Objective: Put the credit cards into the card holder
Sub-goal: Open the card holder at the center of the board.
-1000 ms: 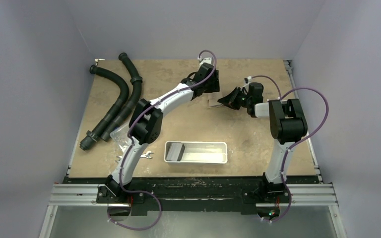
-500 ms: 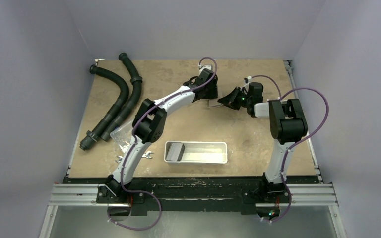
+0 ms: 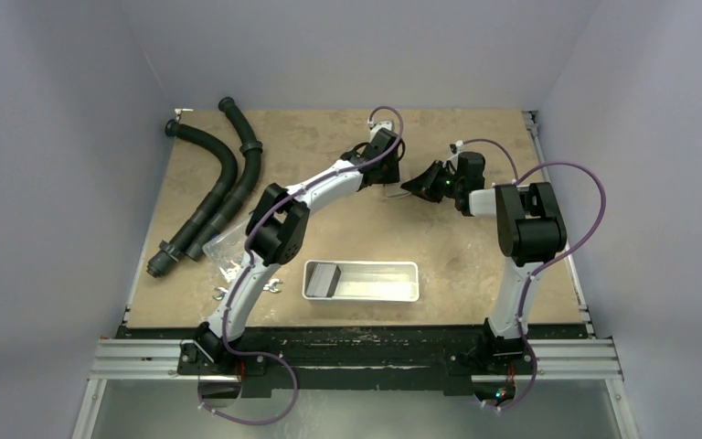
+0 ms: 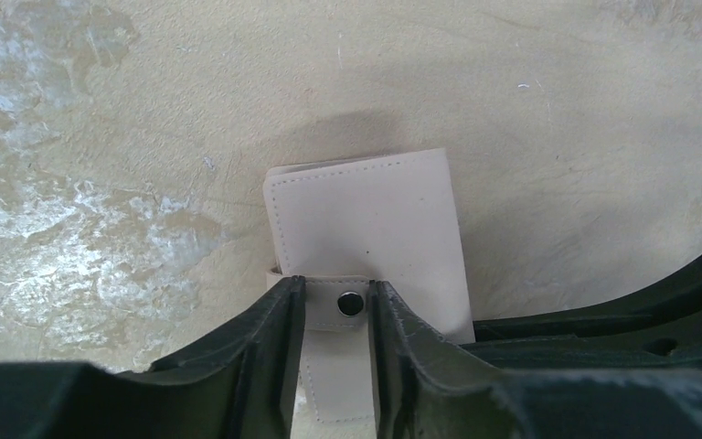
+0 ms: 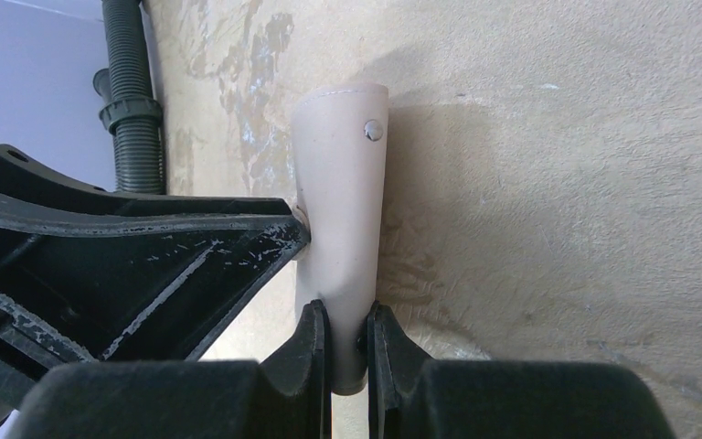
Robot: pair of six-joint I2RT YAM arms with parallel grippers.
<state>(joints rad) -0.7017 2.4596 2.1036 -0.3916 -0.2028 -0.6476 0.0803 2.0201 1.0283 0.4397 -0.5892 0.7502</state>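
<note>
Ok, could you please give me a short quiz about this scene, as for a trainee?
1. True or false: the right gripper is clamped on the beige card holder.
2. In the top view, where is the dark card? A: in the left end of the white tray; B: on the black hoses; C: under the wrench.
3. What lies between the fingers of the left gripper?
Key: 1 true; 2 A; 3 the card holder's strap with the snap button.
</note>
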